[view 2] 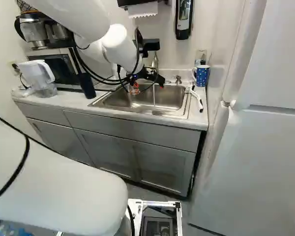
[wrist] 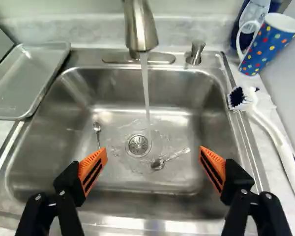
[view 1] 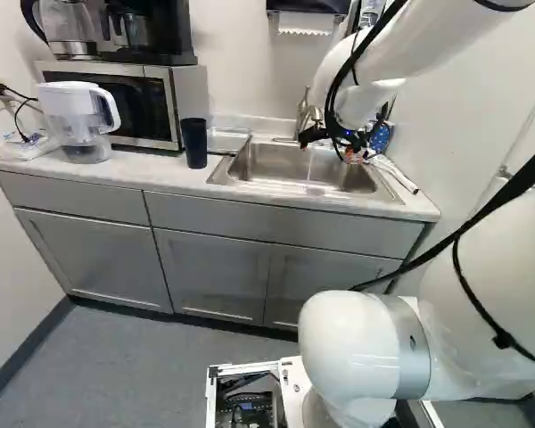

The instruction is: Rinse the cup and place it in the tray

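I had the gripper (view 2: 148, 85) over the sink (wrist: 37, 142), its 2 fingers spread wide and their orange pads (wrist: 93, 169) well apart. Ahead of it, the faucet (wrist: 140, 27) was running, and a thin stream of water (wrist: 145, 83) fell into the basin near the drain (wrist: 138, 146). I could see 2 spoons on the basin floor, 1 on either side of the drain.

The dotted mug (wrist: 268, 46) stood upright on the counter (view 1: 156, 169) beside the sink, its handle towards the faucet side and a dark blue bottle (wrist: 243, 27) just behind it. A white dish brush (wrist: 273, 130) lay near the mug, its bristled head at the sink's rim.

The tray (wrist: 24, 81) was on the sink's other side, near a dark tumbler (view 1: 194, 143). Past the tumbler, my left base view showed a microwave (view 1: 165, 98) and a white pitcher (view 1: 76, 116).
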